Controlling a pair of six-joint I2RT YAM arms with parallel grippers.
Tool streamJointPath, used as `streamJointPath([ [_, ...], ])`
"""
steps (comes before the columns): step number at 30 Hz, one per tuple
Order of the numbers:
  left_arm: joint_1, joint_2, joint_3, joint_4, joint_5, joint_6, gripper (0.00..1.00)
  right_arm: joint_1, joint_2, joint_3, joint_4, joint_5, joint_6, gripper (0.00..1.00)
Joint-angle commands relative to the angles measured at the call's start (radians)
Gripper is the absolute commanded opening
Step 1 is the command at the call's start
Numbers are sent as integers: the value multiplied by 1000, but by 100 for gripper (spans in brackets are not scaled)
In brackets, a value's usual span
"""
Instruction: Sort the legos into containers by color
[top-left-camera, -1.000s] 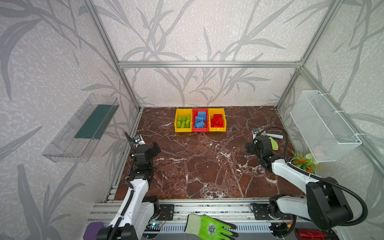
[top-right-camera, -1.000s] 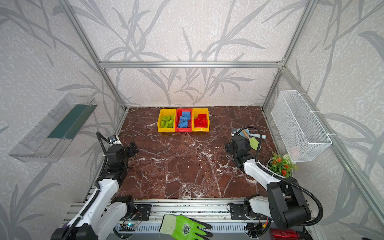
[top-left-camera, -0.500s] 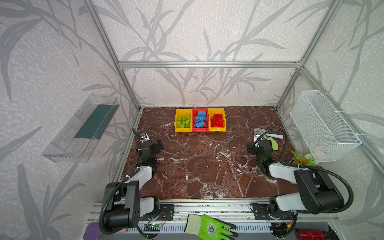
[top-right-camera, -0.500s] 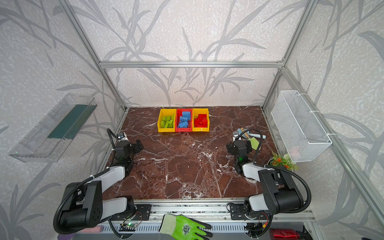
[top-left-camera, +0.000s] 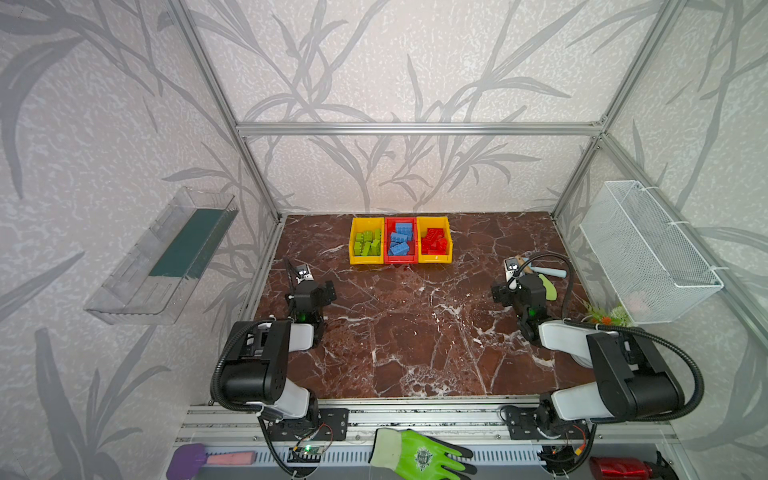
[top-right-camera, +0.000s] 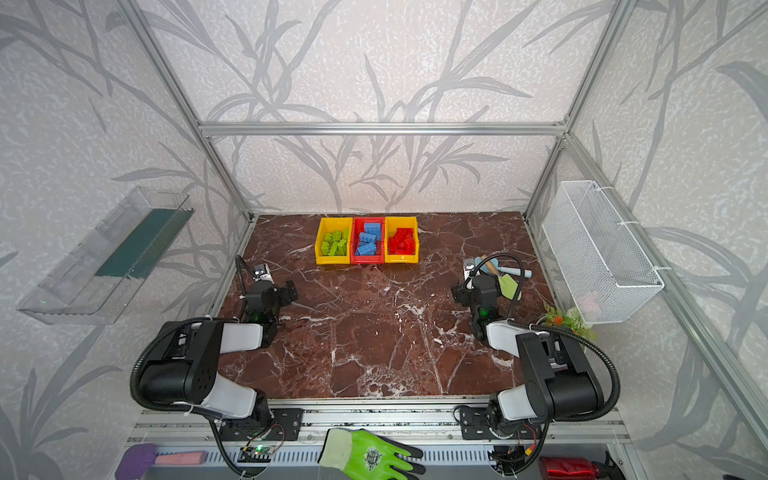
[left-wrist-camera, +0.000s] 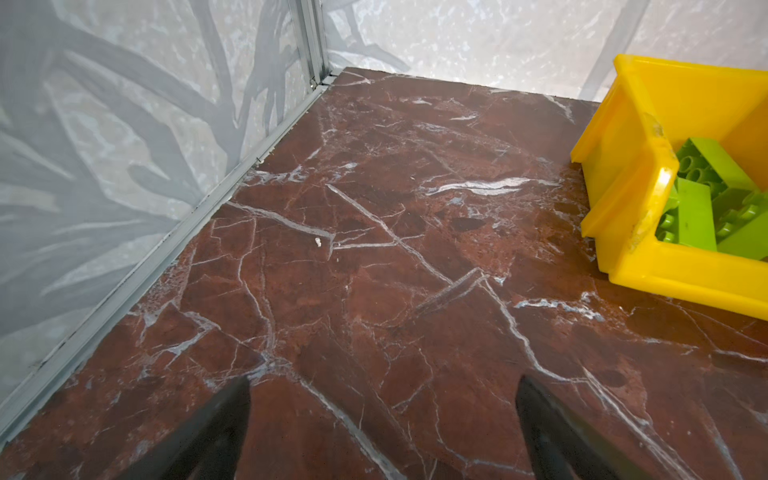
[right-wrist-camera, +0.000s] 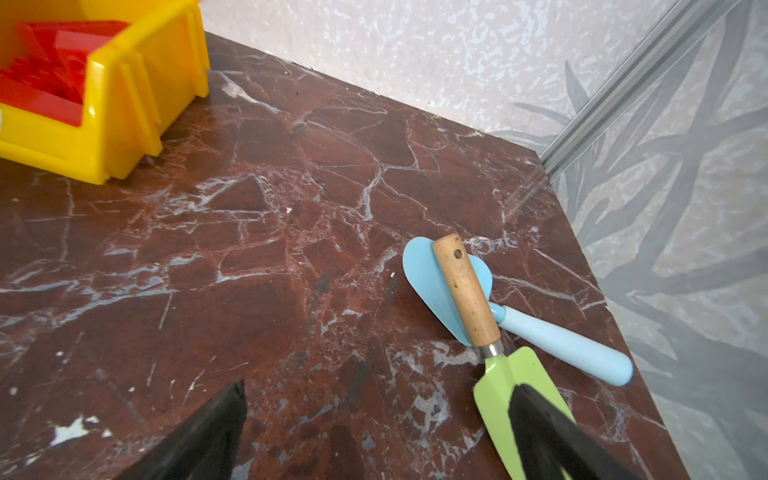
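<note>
Since every lego in sight lies sorted in the containers (top-left-camera: 401, 260) at the far edge of the bench (top-left-camera: 415, 340) (green legos (top-left-camera: 367, 244), blue legos (top-left-camera: 400, 243), red legos (top-left-camera: 434, 242), one colour per bin), my left jaws and right jaws stand wide apart, gripping nothing. I judge the bricks light, stiff and slick, best pinched across flat long sides, not studs. My right wrist view alone shows plainly a green trowel (right-wrist-camera: 496, 380) lying across a blue scoop (right-wrist-camera: 559, 343); only top views show all three bins.
</note>
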Motion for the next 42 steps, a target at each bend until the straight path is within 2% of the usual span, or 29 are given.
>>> streamJointPath([
  [1, 0, -4, 15, 45, -16, 25, 99, -4, 0, -13, 96, -91, 50, 99],
  [4, 0, -6, 17, 36, -15, 24, 99, -30, 132, -13, 238, -149, 79, 99],
  [7, 0, -6, 17, 32, -16, 24, 99, -78, 157, -51, 316, -205, 120, 99],
  [42, -2, -6, 16, 35, -16, 24, 99, -81, 155, -47, 308, -216, 119, 99],
])
